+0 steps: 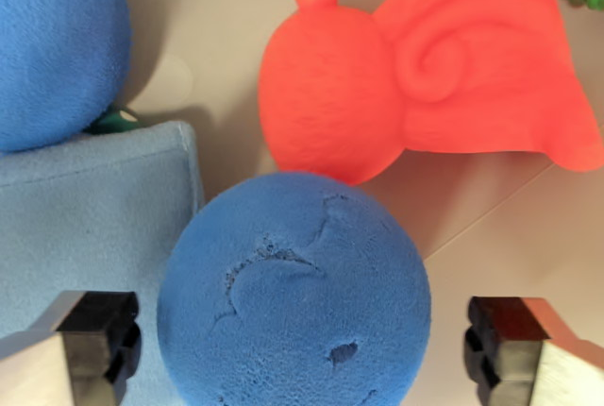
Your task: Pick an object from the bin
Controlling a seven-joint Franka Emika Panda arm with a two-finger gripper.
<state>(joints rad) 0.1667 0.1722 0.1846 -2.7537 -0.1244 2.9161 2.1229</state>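
Blue foam ball (pixel 294 293), dented and pitted on top, sits directly between the two pads of your tool (pixel 302 345), which stands wide with a gap on each side. Descend straight so the pads meet the ball at its widest girth, then close gently. Beside the ball lie a light blue block (pixel 94 208) and an orange toy (pixel 425 76); avoid snagging them.

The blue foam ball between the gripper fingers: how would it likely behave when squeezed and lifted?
The blue foam ball looks porous and dented, so it probably compresses and is light for its size. Its matte, rough surface should grip rather than slip. Being round, it may roll toward the orange toy if the open gripper nudges it off-centre.
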